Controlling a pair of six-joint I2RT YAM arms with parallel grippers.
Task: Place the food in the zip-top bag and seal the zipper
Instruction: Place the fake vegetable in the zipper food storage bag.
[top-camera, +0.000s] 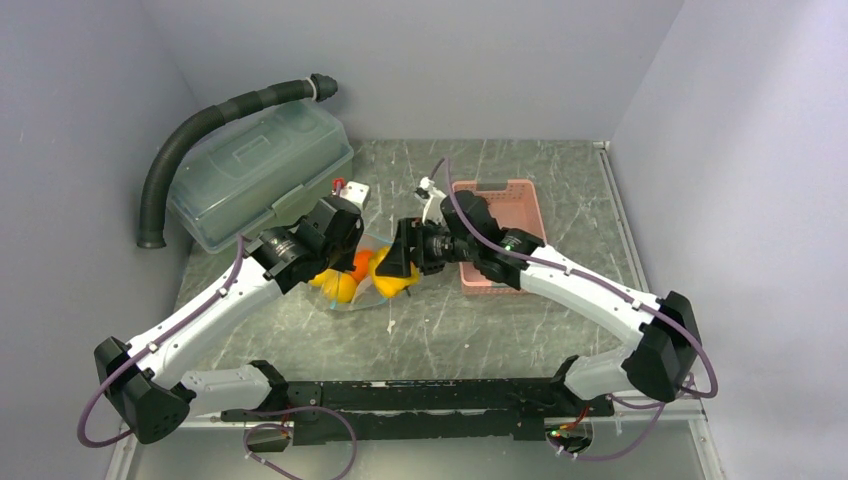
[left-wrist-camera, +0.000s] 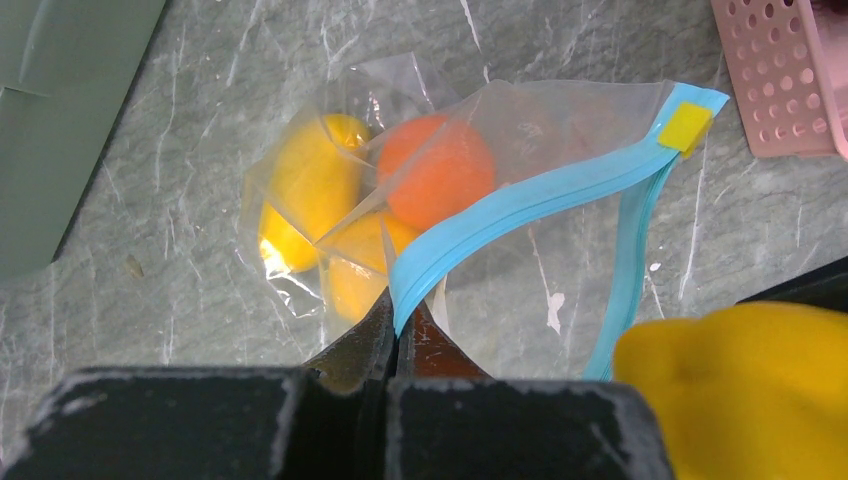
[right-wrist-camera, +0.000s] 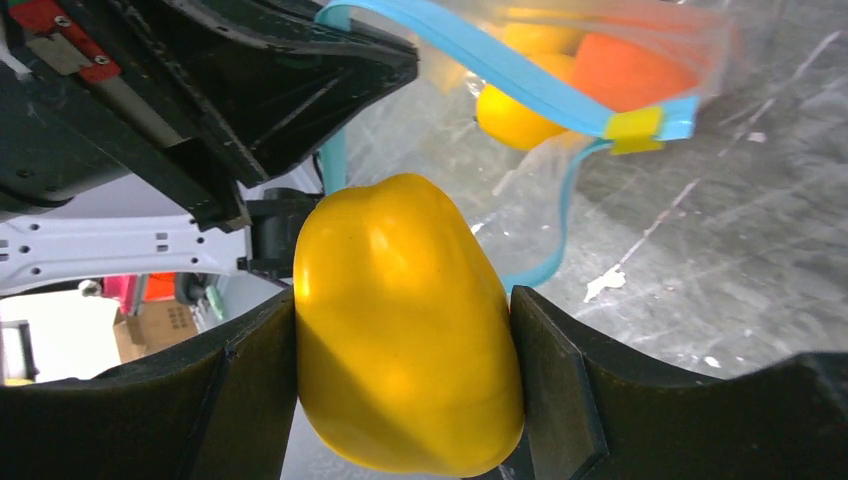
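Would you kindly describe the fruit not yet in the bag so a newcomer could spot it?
On the grey table sits a clear zip-top bag. At its open mouth the right gripper clamps a yellow fruit. Unlike the orange fruit and yellow ovals nearby, no plastic covers it.

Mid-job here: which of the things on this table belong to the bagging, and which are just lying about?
Part of the job:
zip-top bag
teal zipper, pinched in the left gripper
orange ball and yellow fruits inside the bag
big yellow fruit, held by the right gripper

Just lying about:
grey-green lidded box
black hose
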